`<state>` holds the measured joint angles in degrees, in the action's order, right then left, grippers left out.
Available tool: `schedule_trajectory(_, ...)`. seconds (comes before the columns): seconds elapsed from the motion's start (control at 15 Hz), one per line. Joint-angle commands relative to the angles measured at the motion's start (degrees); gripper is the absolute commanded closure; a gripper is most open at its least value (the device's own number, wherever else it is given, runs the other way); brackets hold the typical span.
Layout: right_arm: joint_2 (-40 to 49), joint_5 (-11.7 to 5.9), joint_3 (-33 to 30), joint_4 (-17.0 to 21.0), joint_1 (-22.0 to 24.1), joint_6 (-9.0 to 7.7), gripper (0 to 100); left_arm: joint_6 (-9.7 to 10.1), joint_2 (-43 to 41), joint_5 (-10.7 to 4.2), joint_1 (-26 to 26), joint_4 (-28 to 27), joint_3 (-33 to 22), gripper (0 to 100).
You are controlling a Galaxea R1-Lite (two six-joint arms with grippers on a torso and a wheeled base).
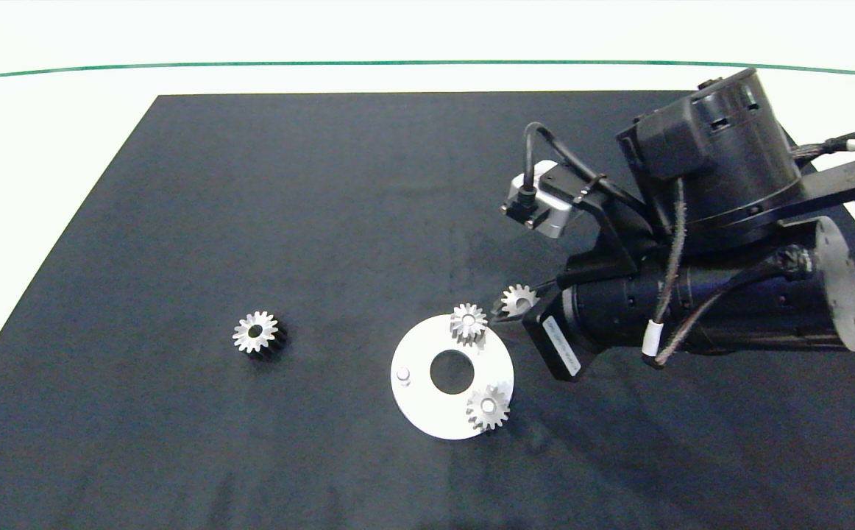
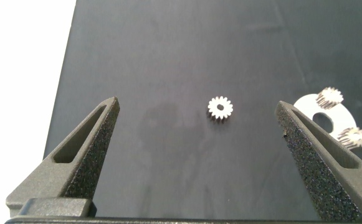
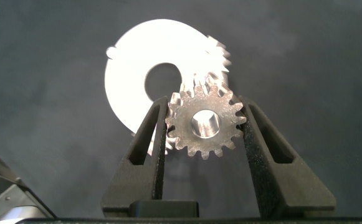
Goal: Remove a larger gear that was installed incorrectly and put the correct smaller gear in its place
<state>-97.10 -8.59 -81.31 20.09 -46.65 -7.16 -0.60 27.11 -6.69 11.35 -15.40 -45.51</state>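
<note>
Smaller gear (image 3: 204, 123) in right claw (image 3: 204, 127); fingertips visible overhead

Mat (image 1: 251, 221): black, plain. Table (image 1: 30, 147): white, with a thin green line (image 1: 251, 64) toward 12 o'clock. Disc (image 1: 416, 401): white. Gears: silvery metal, including the lone gear (image 1: 256, 332) at 9 o'clock, dark-sided. Right arm (image 1: 714, 243): black; fingers (image 3: 265, 155) dark grey.
</note>
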Motion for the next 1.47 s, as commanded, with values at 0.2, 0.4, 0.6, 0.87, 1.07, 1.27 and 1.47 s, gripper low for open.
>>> schedule_trajectory(0.2, -8.4, -0.02, -4.3, 0.5, -4.5, 0.04, 81, -0.02, -2.2, -0.07, -0.1, -0.2, 0.2, 0)
schedule_trajectory(0.4, -11.7, -1.51, -6.1, 0.4, -6.3, 0.04, 81, -0.02, -2.2, -0.07, -0.1, -0.2, 0.4, 0)
schedule_trajectory(0.6, -14.3, -3.36, -9.2, 0.5, -7.8, 0.04, 81, -0.02, -2.3, -0.07, -0.1, -0.2, 0.3, 0)
schedule_trajectory(0.87, -16.3, -4.41, -10.3, 0.5, -8.9, 0.12, 81, -0.02, -2.7, -0.16, -0.1, -0.2, 0.2, 0)
schedule_trajectory(1.07, -17.2, -5.03, -10.4, 0.5, -9.4, 0.30, 81, -0.02, -2.9, -0.16, -0.2, -0.2, 0.2, 0)
schedule_trajectory(1.27, -18.1, -6.08, -10.5, 0.4, -9.4, 0.56, 81, -0.02, -3.1, -0.16, -0.1, -0.2, 0.3, 0)
schedule_trajectory(1.47, -18.9, -6.35, -10.8, 0.1, -9.3, 0.56, 81, -0.02, -3.2, -0.16, -0.1, -0.2, 0.3, 0)
